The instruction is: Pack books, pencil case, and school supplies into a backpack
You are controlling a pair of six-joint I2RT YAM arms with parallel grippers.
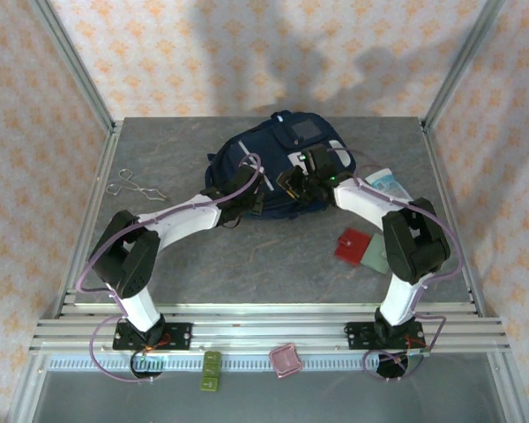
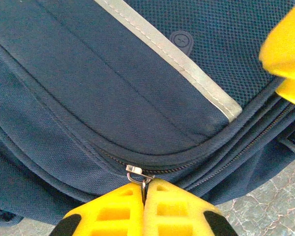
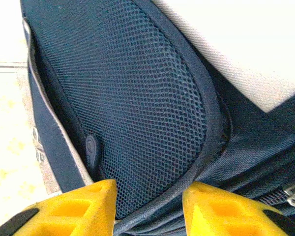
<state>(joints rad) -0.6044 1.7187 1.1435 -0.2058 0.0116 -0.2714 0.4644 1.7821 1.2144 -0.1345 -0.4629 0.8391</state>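
Left gripper (image 2: 145, 191), pinching the zipper pull (image 2: 137, 173) at lower centre, should drag it steadily along the backpack (image 2: 113, 88) seam. The right gripper (image 3: 150, 199), spread astride the mesh pocket (image 3: 137, 98), should brace.

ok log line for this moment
left fingers: shut on zipper pull | right fingers: apart astride backpack mesh pocket rim, grip unclear | red piece: on table

My left arm (image 1: 172, 217) and right arm (image 1: 361, 199): white shells, black joints. Fingers (image 2: 113, 211) yellow, pocketed, black-backed; I see lilac cables (image 1: 90, 264) looping back from them.
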